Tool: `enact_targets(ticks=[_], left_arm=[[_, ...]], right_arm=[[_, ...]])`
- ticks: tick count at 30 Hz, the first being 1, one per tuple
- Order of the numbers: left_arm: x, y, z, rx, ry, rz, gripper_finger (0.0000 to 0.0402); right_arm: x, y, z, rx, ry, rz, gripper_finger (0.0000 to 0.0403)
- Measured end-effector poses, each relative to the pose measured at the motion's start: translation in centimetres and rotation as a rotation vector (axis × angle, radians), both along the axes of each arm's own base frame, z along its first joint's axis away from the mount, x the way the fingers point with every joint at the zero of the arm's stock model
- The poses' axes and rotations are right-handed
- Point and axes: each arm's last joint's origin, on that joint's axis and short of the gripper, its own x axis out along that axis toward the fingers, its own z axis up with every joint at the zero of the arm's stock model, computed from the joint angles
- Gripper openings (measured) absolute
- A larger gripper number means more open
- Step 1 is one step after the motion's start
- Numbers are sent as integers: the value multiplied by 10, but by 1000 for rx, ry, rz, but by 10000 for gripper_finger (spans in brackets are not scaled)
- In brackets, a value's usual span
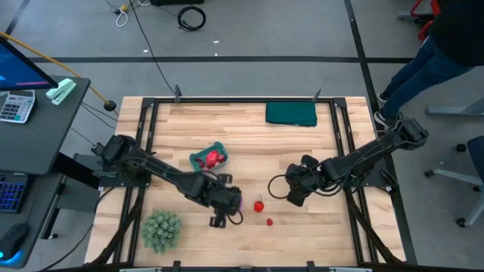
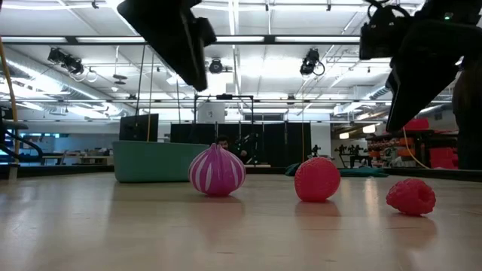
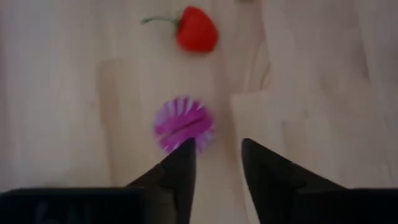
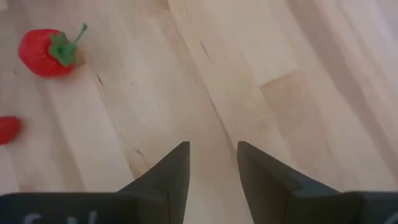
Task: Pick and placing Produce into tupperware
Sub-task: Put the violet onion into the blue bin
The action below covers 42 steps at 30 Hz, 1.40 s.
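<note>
Fingers of the left gripper (image 1: 236, 208) stand slightly apart, dark and wedge-shaped, hovering over the magenta ribbed piece (image 3: 183, 123), nothing held. Fingers of the right gripper (image 1: 286, 190) are likewise parted and empty above bare pale wood planks of the bench (image 1: 249, 147).

Magenta piece: round, white-striped, pointed at the top in the low view; lower centre of the high frame. Strawberry (image 1: 259, 205): smooth red with green stem, just right of it. Bumpy red raspberry-like ball (image 1: 269, 222) sits lower right of the strawberry.

Tupperware (image 1: 207, 158): teal plastic, rounded corners, left of centre, with red produce inside.

Left arm reaches diagonally from the left edge toward lower centre; right arm from the right edge, angled in.
</note>
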Motion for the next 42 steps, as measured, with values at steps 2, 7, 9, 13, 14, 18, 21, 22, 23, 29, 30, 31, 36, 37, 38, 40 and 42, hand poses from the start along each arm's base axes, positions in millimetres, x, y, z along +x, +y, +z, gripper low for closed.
enact_targets(ticks=[2,7,9,13,14,18,21,22,23,29,30,31,36,37,38,40,42], left_arm=[[3,-6,-8,13,7,-32,157],[6,-14,-34,61,84,-76,212],[6,-16,-42,74,111,-82,231],[8,-15,-50,127,119,-105,260],[8,-15,-50,151,115,-103,266],[10,-10,-48,290,61,-47,281],[11,-7,-48,336,46,-38,285],[12,-7,-48,322,54,-41,286],[13,-6,-50,297,63,-43,287],[11,-11,-57,275,108,-108,287],[12,-11,-57,284,106,-124,287],[13,-12,-58,283,94,-123,287],[17,-8,-63,312,99,-132,287],[17,-7,-64,324,104,-140,287],[17,-5,-65,330,110,-144,287],[22,-3,-67,323,88,-132,287],[23,0,-69,324,98,-127,286]], right_arm=[[-2,-1,4,-11,-15,20,142],[0,-2,14,-72,-88,81,141],[1,-2,17,-94,-110,121,142],[3,-1,20,-127,-137,196,141],[4,-1,21,-132,-142,208,141],[4,-1,23,-145,-153,238,142],[7,0,24,-130,-178,256,141],[8,1,25,-117,-186,269,141],[9,2,24,-108,-191,281,142],[13,2,25,-110,-214,307,141],[14,1,26,-113,-219,305,141],[14,0,26,-115,-225,301,142],[17,-4,26,-99,-230,281,141],[17,-5,26,-98,-230,280,141],[17,-5,26,-99,-230,278,141],[17,-6,26,-97,-231,271,142],[18,-7,27,-92,-236,262,141]])
